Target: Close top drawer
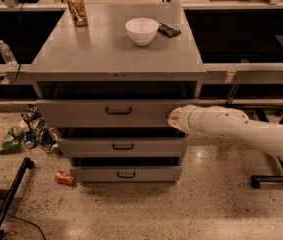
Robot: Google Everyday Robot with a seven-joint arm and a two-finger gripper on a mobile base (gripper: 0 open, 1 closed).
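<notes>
Camera view: the gripper (173, 118) sits at the right end of the top drawer (106, 111), which juts open to its left. Whether it grasps anything cannot be told. Its white arm (241, 131) is cut off at right, and the drawer's interior lies in shadow.

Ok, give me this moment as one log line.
top drawer: pulled out, not yet shut | pincer: at right end of drawer front, contact unclear | arm: reaching in from picture right
</notes>
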